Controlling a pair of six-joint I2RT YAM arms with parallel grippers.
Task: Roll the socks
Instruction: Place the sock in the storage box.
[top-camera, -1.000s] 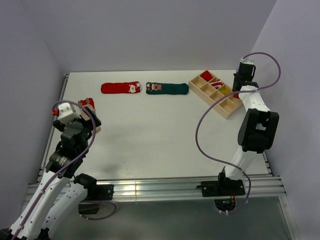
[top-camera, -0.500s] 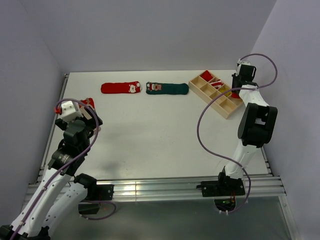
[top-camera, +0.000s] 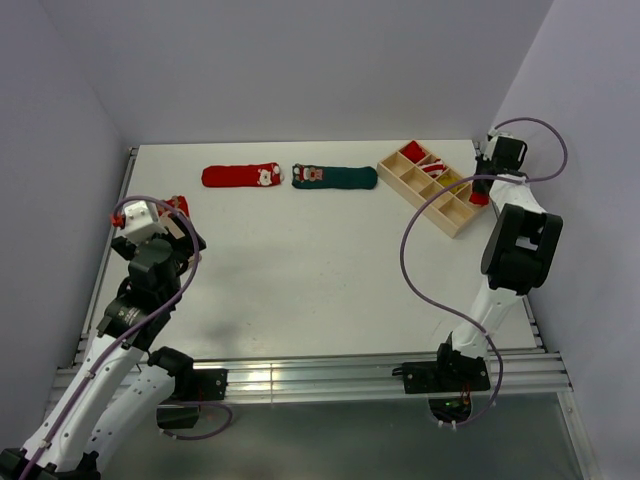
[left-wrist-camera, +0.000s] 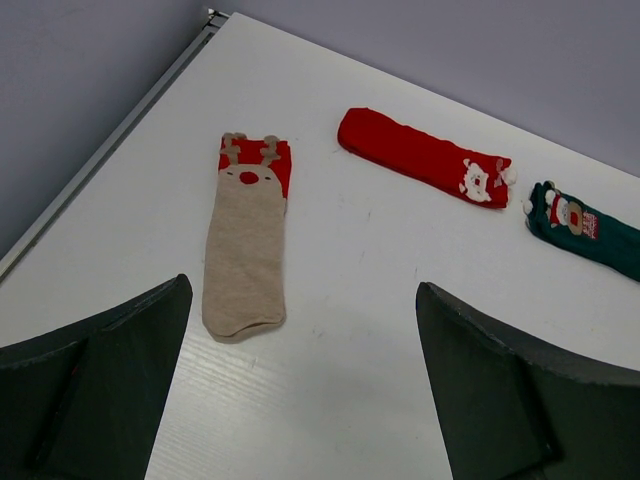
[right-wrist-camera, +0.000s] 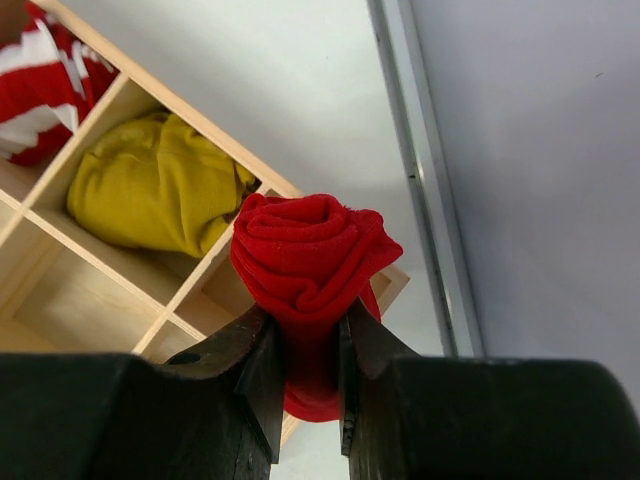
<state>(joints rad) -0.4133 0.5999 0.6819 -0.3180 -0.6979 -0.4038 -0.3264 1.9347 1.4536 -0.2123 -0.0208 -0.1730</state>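
My right gripper (right-wrist-camera: 308, 350) is shut on a rolled red sock (right-wrist-camera: 312, 262) and holds it over the near right corner of the wooden divided box (right-wrist-camera: 215, 275); it shows in the top view (top-camera: 480, 196) too. A beige reindeer sock (left-wrist-camera: 247, 250) lies flat on the table's left. A red sock with a white bear and a dark green sock (left-wrist-camera: 590, 232) lie flat at the back. My left gripper (left-wrist-camera: 300, 375) is open and empty, above the table near the beige sock's toe.
The wooden box (top-camera: 432, 187) at the back right holds a yellow rolled sock (right-wrist-camera: 155, 190), a red-and-white striped one (right-wrist-camera: 40, 90) and a red one (top-camera: 411, 153). A metal rail (right-wrist-camera: 420, 170) runs along the table's right edge.
My right gripper has moved down, toward the box's right corner, still holding the red roll. The left arm has barely moved.
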